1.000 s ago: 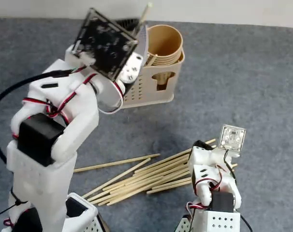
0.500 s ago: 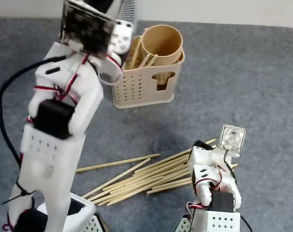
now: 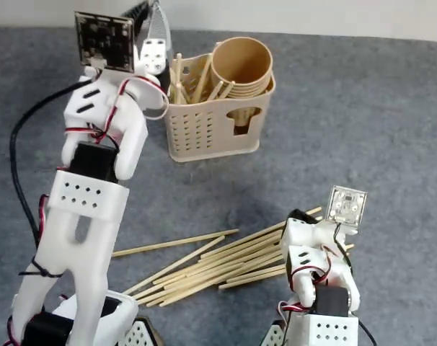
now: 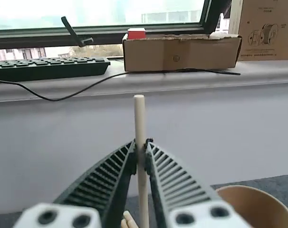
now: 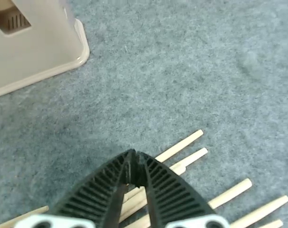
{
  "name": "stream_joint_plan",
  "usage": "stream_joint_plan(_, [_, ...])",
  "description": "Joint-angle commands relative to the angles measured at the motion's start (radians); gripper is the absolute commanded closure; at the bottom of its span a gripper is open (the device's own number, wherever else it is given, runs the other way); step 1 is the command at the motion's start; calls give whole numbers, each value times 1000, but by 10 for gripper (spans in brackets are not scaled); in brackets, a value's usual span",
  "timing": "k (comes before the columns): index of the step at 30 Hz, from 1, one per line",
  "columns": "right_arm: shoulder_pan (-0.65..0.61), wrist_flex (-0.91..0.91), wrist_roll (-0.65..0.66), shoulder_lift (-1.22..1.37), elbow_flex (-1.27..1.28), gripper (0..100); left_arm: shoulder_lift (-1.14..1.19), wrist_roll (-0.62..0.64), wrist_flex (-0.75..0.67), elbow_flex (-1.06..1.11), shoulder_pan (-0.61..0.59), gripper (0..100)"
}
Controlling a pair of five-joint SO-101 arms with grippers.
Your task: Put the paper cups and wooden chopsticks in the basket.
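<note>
One wooden chopstick [image 4: 139,114] stands upright, pinched in my left gripper [image 4: 140,145] near the basket [image 3: 211,133], presumably to drop in endwise. My right gripper [image 5: 133,156] sits closed and empty over the loose chopsticks [image 3: 218,263].

1 basket [image 3: 204,133], 1 cup stack [image 3: 241,63].
</note>
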Motion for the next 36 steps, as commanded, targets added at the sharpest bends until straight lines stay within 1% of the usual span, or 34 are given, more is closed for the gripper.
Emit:
stream_joint_plan(1, [8,-22,8,-16,137,993,-25,11,-52,19,-12,994])
stream_joint_plan(4, [8,-22,8,-16,137,993,-25,11,-46,25,-10,992])
stream_joint_plan(7, [8,-22,8,-16,137,993,-28,9,-26,21,-8,944])
stream_joint_plan(13, [8,-22,8,-16,137,993,-25,6,224,-94,-12,880])
stream_joint_plan(19, [8,-22,8,-16,137,993,-35,5,416,-226,-10,845])
stream_joint_plan(27, [10,-22,6,-16,137,993,-35,5,686,-398,12,881])
stream_joint_plan(33, [12,-22,8,-16,137,993,-36,5,847,-429,16,944])
stream_joint_plan(36, [12,-22,8,-16,137,993,-36,5,911,-420,16,952])
